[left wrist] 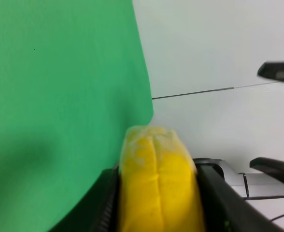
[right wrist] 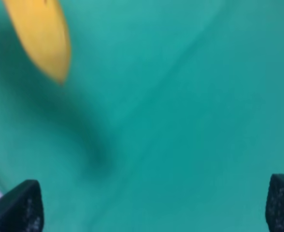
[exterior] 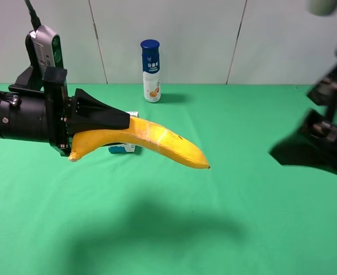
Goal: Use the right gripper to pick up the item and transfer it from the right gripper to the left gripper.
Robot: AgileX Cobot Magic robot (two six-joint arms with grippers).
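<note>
The banana is off the desk, held in the air by your left gripper on the left side of the high view. Its black fingers are clamped on the stem half. The stem end pokes out toward the arm, while the long curved body reaches right and slightly down, its dark tip free above the green surface.

From your left wrist camera you get the same grip. The banana fills the gap, with a finger pressed against each flank.

Your right gripper sits well apart at the right edge of the high view, blurred and touching nothing. In its wrist view the fingers stand wide with only green desk between them, and the banana's end shows well beyond them.

Behind the banana, a small white-and-blue carton lies on the desk, mostly hidden. A blue-capped bottle stands upright near the back edge, in front of the pale wall.
</note>
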